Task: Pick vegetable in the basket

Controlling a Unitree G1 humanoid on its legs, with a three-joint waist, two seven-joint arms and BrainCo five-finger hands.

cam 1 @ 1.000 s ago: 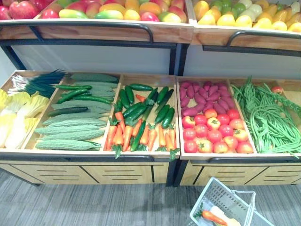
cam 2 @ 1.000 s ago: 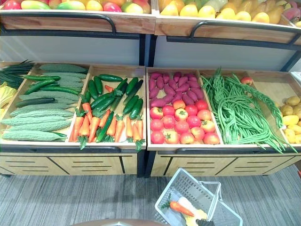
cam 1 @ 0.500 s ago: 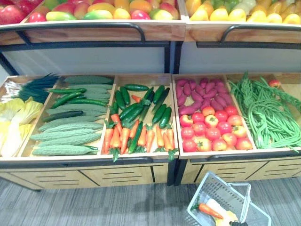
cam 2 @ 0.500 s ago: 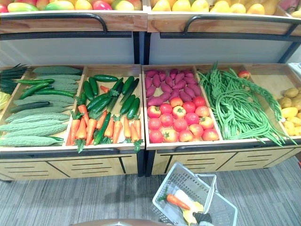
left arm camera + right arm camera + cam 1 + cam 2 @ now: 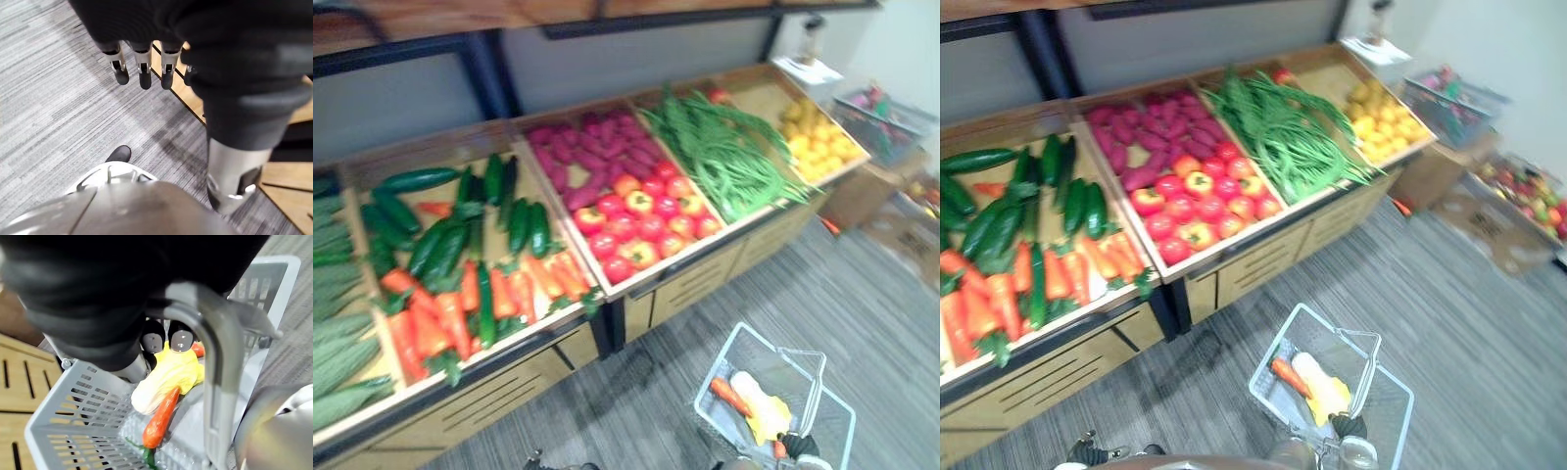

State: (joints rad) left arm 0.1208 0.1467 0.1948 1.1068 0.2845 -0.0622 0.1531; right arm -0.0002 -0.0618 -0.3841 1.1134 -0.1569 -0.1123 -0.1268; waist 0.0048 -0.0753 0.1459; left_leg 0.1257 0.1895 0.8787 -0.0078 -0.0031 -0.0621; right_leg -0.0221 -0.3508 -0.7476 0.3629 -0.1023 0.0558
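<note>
— Camera has swung right; the produce itself hasn't shifted. Where's the haul?
— Both the carrot (image 5: 731,396) and a pale cabbage (image 5: 759,406) lie in the basket (image 5: 715,377), whose handle the right hand (image 5: 154,340) grips. Meanwhile the left hand (image 5: 142,68) hangs slack and empty.
— Next?
— Probably another pick: tomatoes (image 5: 641,220) and green beans (image 5: 720,157) are straight ahead, over the crate's front lip (image 5: 668,268).

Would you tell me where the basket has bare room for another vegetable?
The basket looks bare to the right of its handle, up to the rim. Left of the handle, the carrot and cabbage crowd its floor.
</note>
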